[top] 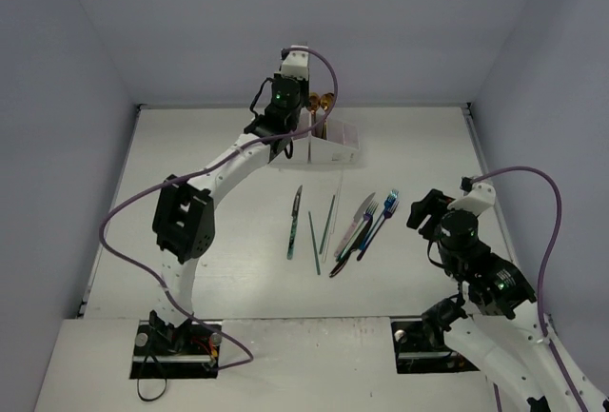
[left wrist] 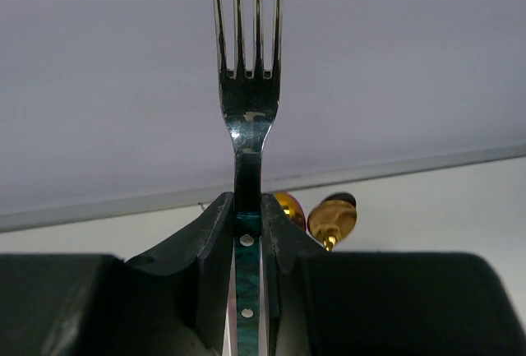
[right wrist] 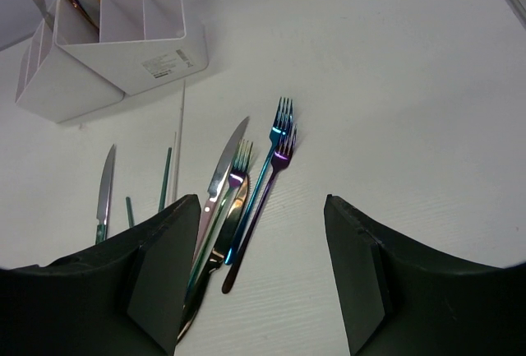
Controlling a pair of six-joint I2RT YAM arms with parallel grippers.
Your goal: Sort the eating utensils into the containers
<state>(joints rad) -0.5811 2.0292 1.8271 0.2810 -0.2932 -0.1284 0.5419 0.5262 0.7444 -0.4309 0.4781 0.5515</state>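
pale walls enclose a white table (top: 190, 165) carrying the white organiser box (top: 335, 148) at its far side. left claw (left wrist: 246, 220) is clamped on the teal handle of a silver fork (left wrist: 246, 101), tines up, raised at the box's left end. two gold spoons (left wrist: 329, 218) stand in the box, bowls up. right claw (right wrist: 261, 233) is spread and holds nothing. it hovers well in front of the box, to the right of loose forks (right wrist: 279, 138), knives (right wrist: 226, 159) and chopsticks (top: 328, 224) lying on the table.

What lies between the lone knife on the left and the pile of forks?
Two thin teal chopsticks and two white sticks, shown in the right wrist view.
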